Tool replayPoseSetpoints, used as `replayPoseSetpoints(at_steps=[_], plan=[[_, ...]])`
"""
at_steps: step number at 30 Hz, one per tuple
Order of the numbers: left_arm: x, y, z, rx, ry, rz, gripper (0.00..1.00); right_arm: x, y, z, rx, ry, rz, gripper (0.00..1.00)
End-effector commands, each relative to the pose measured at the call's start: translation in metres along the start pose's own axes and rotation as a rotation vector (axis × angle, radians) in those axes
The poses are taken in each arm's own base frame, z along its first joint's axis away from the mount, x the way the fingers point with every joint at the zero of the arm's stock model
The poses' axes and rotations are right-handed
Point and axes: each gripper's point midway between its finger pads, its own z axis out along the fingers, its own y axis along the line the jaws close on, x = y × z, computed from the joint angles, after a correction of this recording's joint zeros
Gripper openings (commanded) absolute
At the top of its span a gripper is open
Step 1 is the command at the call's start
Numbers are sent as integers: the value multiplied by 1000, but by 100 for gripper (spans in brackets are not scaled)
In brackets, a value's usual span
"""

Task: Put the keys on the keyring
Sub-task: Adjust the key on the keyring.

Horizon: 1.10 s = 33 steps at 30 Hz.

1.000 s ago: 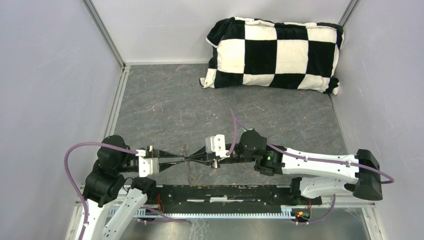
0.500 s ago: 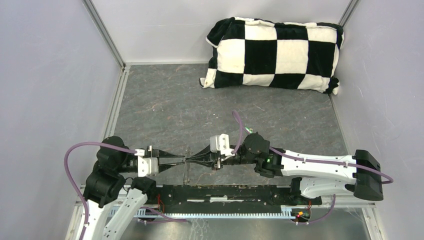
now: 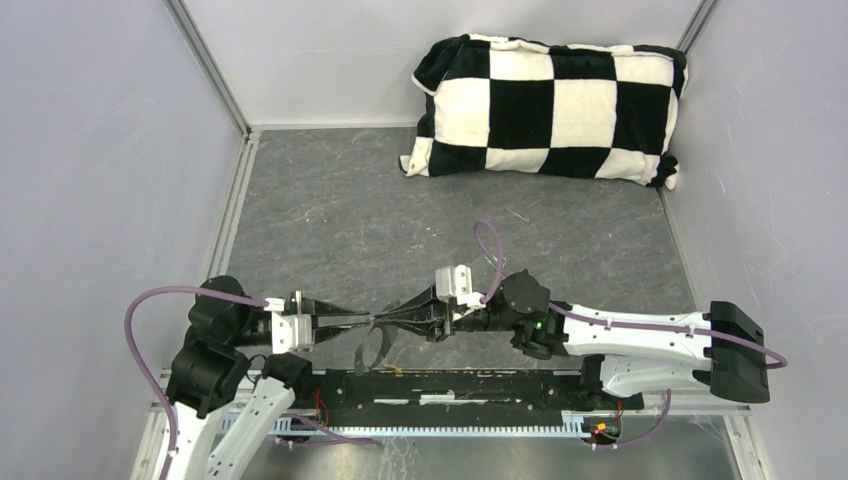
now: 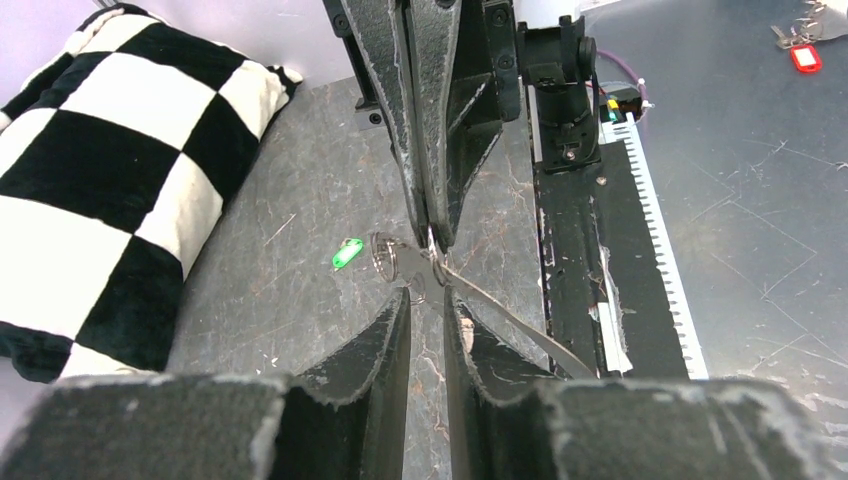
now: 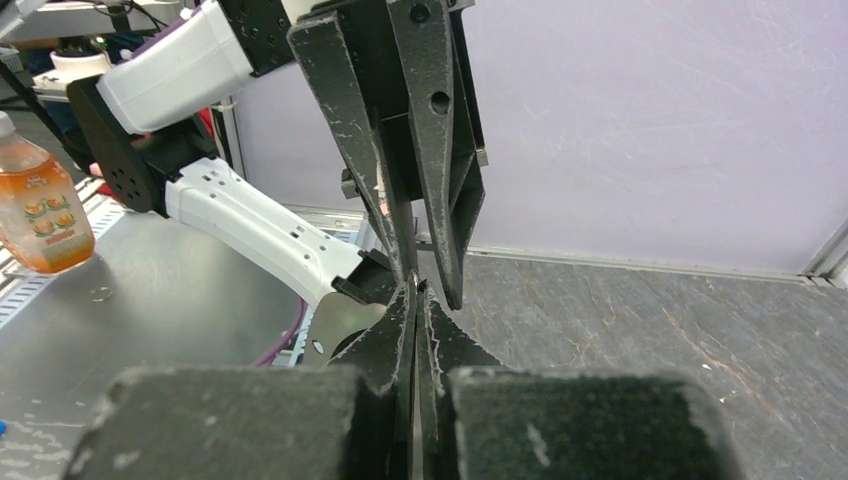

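— Why do we have both arms meeting tip to tip like this?

— As we read it, to keep the keyring (image 4: 520, 325) up off the table (image 3: 330, 210) so a key can be threaded on. The right gripper (image 5: 415, 295) has its fingers pressed together on the wire at their very tips, and the loop hangs below them. The left gripper (image 4: 428, 300) comes in from the opposite side. Its fingers are nearly together, with a narrow slit between them (the wire shows right at that slit, but we cannot tell whether they bite it).

— And the count?

— One keyring, two grippers, and one checkered pillow (image 3: 548, 108) well beyond both sets of fingers. We can be sure of two keys, one with a red tag. The other is the green key (image 4: 347, 252), lying flat on the table just past the left fingertips and off to one side, apart from the wire. We cannot pick out a yellow one. So the green one, at least, is not yet on the ring.
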Motion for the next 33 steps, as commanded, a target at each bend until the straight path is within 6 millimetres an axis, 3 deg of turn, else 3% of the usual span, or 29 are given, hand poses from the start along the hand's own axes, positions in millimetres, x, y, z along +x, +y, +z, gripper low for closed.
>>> replayPoseSetpoints(at_steps=[1,14,33], plan=[[-6,0,0,-5,-19,-8,24,-41,1,-3,7,-138,-18,1],[-10,2,1,-11,-36,-24,23,-38,3,1,-8,-144,12,1],[-10,-7,2,24,-53,-62,30,-34,-2,10,6,-132,17,1]])
